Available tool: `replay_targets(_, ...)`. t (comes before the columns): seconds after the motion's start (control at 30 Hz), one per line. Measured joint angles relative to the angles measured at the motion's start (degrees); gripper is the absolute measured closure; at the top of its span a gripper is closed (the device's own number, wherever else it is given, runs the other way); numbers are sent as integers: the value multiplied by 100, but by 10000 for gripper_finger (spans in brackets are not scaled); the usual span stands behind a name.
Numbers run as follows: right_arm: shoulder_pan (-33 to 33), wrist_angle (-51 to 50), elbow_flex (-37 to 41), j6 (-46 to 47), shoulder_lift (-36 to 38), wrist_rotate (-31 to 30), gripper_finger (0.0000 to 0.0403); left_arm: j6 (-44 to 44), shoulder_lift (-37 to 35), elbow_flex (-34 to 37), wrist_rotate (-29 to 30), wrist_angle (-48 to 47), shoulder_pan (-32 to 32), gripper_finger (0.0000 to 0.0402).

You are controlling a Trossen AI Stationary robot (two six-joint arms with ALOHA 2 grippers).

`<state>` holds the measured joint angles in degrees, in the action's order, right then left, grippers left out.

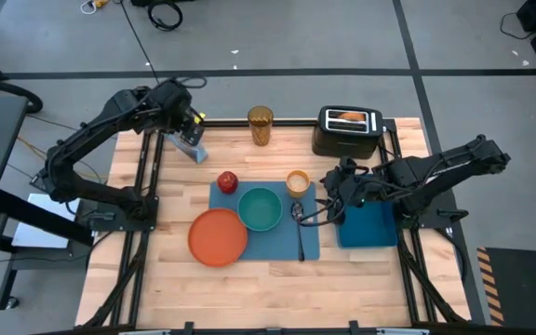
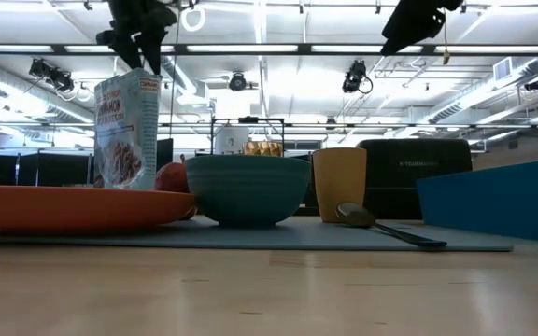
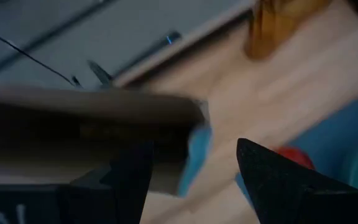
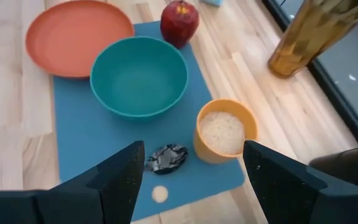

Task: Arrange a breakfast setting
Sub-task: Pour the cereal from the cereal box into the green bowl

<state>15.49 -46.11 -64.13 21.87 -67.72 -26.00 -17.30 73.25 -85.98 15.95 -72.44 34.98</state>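
Observation:
The blue placemat [image 1: 277, 244] lies at mid-table. On it sit the teal bowl [image 1: 260, 208], the red apple [image 1: 227, 180], the orange cup [image 1: 297, 182] with a whitish filling, and the metal spoon [image 1: 300, 231]. The orange plate [image 1: 218, 236] overlaps the mat's left edge. The blue cereal box [image 1: 192, 146] stands upright at the far left. Toast [image 1: 347, 117] sticks out of the black toaster [image 1: 347, 133]. My left gripper [image 1: 188, 128] is open just over the box's top [image 3: 92, 106]. My right gripper [image 4: 191, 168] is open above the spoon's bowl [image 4: 166, 157]. My left gripper comes at the cereal box's top edge [image 2: 144, 75] from above, its fingers [image 2: 146, 51] pointing down. I cannot tell whether they touch it. The box stands upright on the table.
An amber glass [image 1: 261, 126] stands at the far edge between the box and the toaster. A blue box [image 1: 368, 225] lies right of the mat under my right arm. Bare wood shows along the near edge [image 1: 268, 288].

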Motion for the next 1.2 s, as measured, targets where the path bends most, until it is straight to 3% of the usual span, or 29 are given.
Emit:
replay_targets(0.13, 0, 94, 83, 0, 0, 59, 121, 9, 23, 301, -157, -270, -19, 177)
replay_targets(0.27, 0, 323, 95, -104, -12, 59, 121, 199, 51, 629, -169, -267, -42, 218)
replay_targets(0.53, 112, 931, 95, -1178, -467, 376, 126, 131, 29, 691, -277, -279, -87, 387)
replay_targets(0.7, 131, 1889, 95, -1658, -990, -233, 133, -43, 13, 257, -291, -569, -86, 395)
replay_targets(0.9, 121, 3463, 95, -2867, -1478, -1153, 122, -348, 13, -815, -455, -1244, -66, 397)
replay_targets(1.03, -38, 4565, 94, -3356, -1707, -1077, 101, -529, 7, -1565, -720, -1758, -66, 398)
replay_targets(1.2, -386, 5690, 93, -3714, -2244, -541, 61, -672, -74, -2269, -1496, -1753, -143, 398)
